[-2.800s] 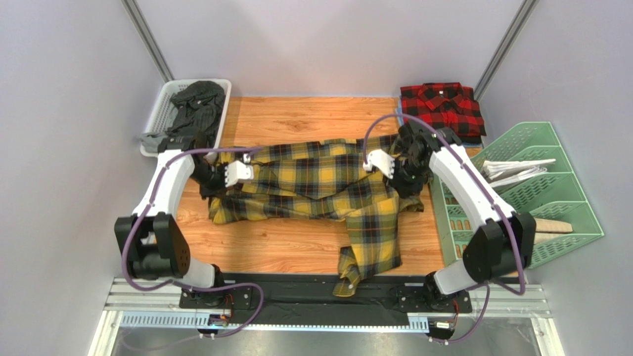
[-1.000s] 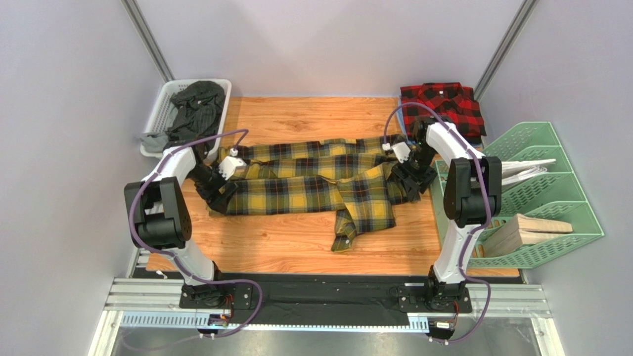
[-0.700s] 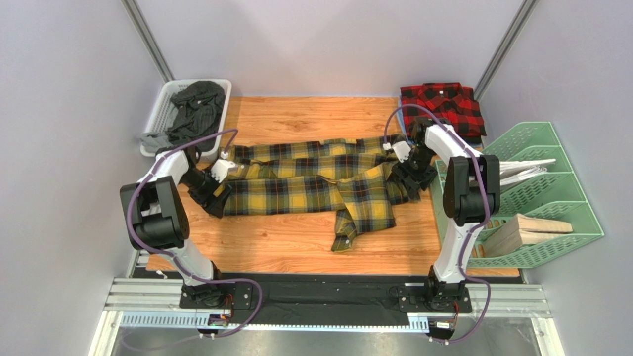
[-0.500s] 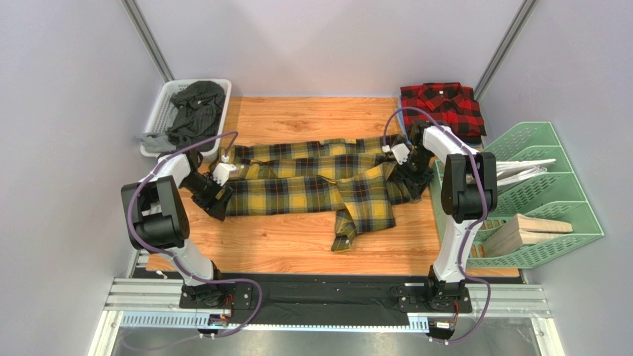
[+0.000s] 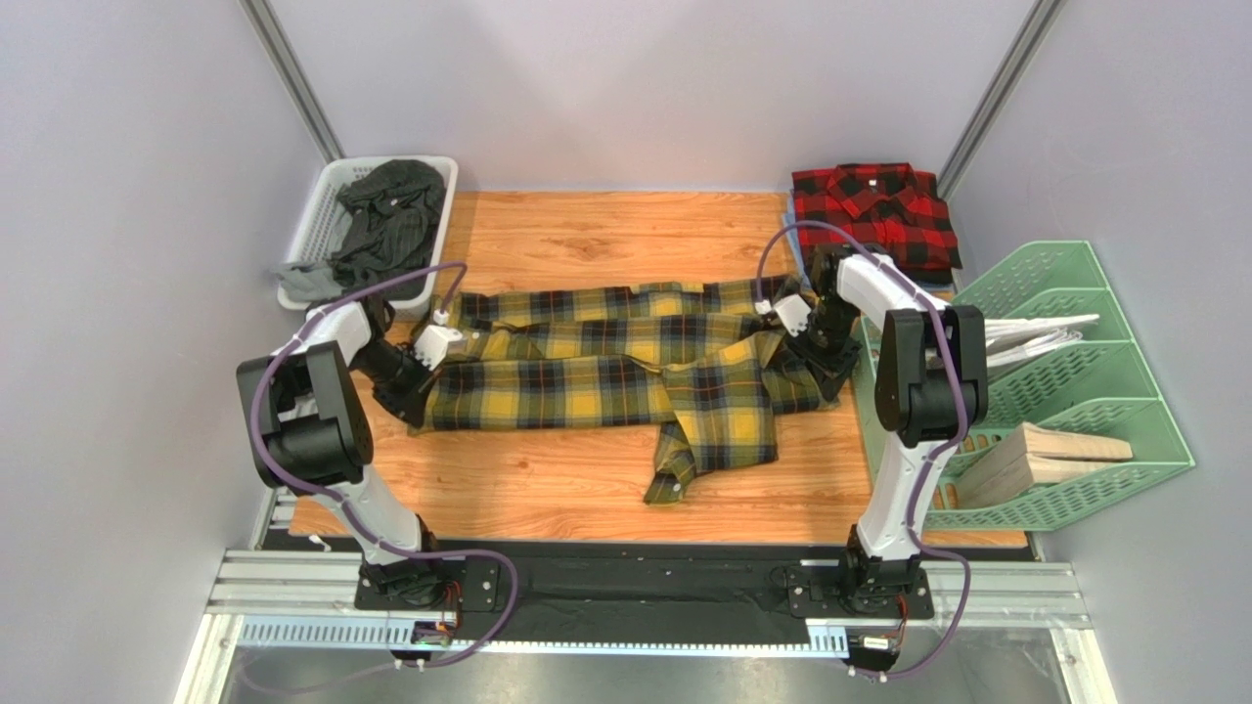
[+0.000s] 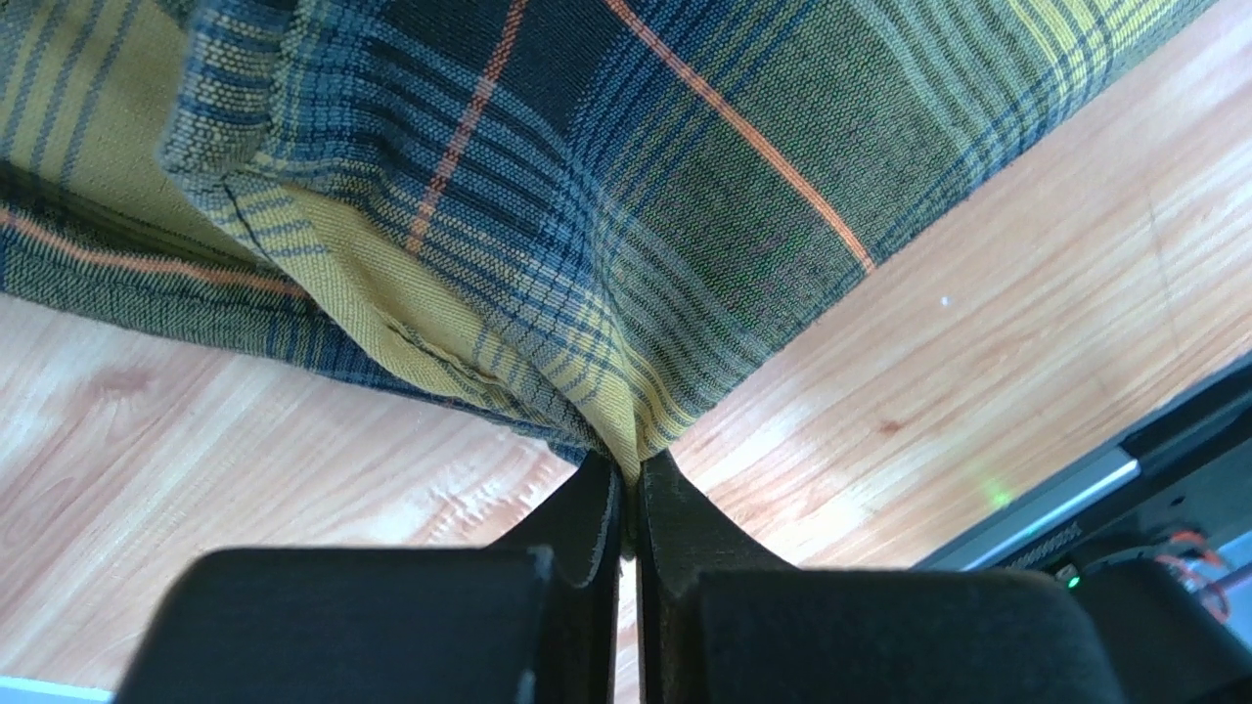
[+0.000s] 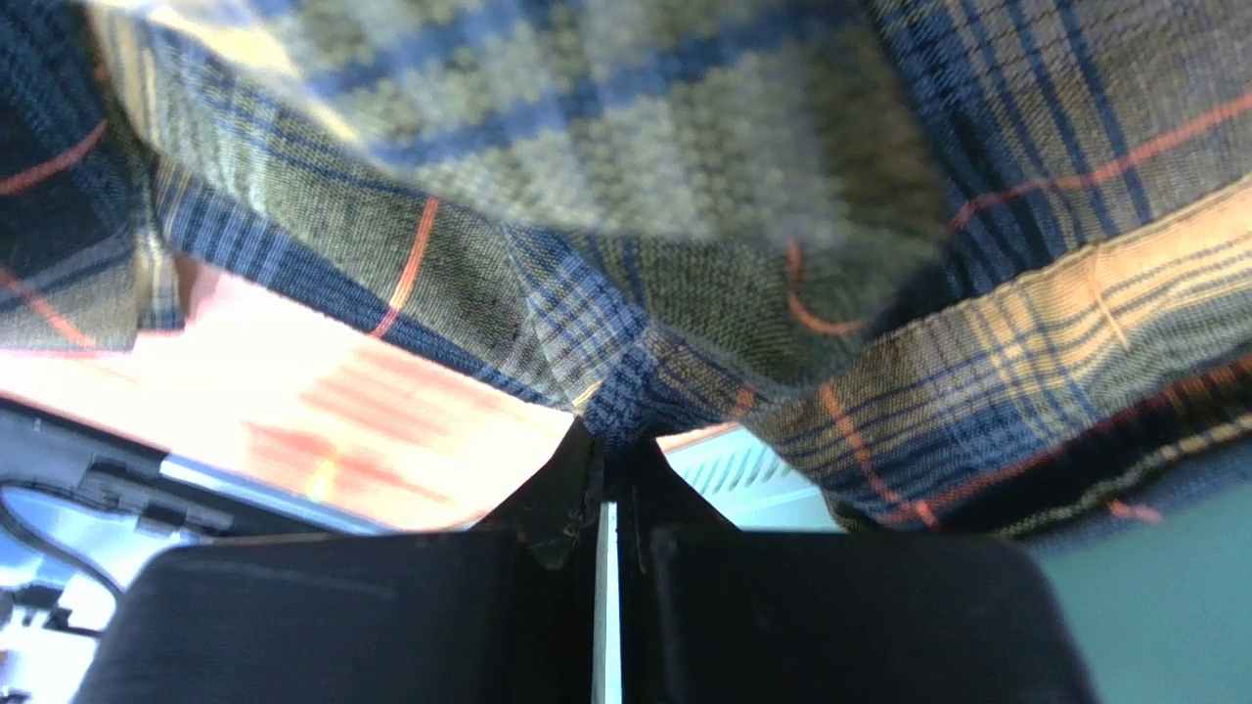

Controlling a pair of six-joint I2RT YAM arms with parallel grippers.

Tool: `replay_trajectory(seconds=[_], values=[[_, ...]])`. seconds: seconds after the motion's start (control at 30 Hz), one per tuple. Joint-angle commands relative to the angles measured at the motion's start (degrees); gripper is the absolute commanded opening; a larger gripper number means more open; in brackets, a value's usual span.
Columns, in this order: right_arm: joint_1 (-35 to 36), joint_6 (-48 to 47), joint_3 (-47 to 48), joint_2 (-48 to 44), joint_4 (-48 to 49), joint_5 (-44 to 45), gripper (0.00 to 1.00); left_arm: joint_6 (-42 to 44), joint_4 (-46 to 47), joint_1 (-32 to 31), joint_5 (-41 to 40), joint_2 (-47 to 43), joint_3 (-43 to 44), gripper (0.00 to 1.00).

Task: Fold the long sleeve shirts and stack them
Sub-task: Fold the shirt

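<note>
The yellow plaid shirt (image 5: pixel 617 367) is stretched left to right across the wooden table (image 5: pixel 588 235), one sleeve trailing toward the near edge. My left gripper (image 5: pixel 441 341) is shut on the shirt's left end; the left wrist view shows the cloth (image 6: pixel 588 220) pinched between my black jaws (image 6: pixel 629 477). My right gripper (image 5: pixel 794 316) is shut on the shirt's right end; the right wrist view shows the fabric (image 7: pixel 632 220) clamped at the jaw tips (image 7: pixel 606 440). The red plaid shirt (image 5: pixel 876 213) lies folded at the far right corner.
A white basket (image 5: pixel 326 206) with dark clothes stands at the far left. A green rack (image 5: pixel 1073 382) with papers and a wooden block stands at the right edge, close to my right arm.
Both grippers lowered the shirt, carried it away from the near edge and drew it out flat. In the last second it shifted slightly nearer and the hanging sleeve settled.
</note>
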Motion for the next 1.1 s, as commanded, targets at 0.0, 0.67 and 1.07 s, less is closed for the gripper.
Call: replay_trajectory(seconds=[0.0,0.67,1.07], values=[[0.18,-3.12,-2.41,-4.42,-4.60,2.89,0.00,5.41,-3.11,0.98,-3.19,-2.71,1.11,0.00],[7.12,-5.06,-9.80,-24.20,-0.12,-24.27,0.66,20.47,-8.67,-23.51,29.49,-30.83,-7.04,0.99],[9.85,7.51,-1.64,-10.93,8.66,-32.27,0.46,10.79,24.74,-65.99,27.31,-22.43,-9.80,0.92]])
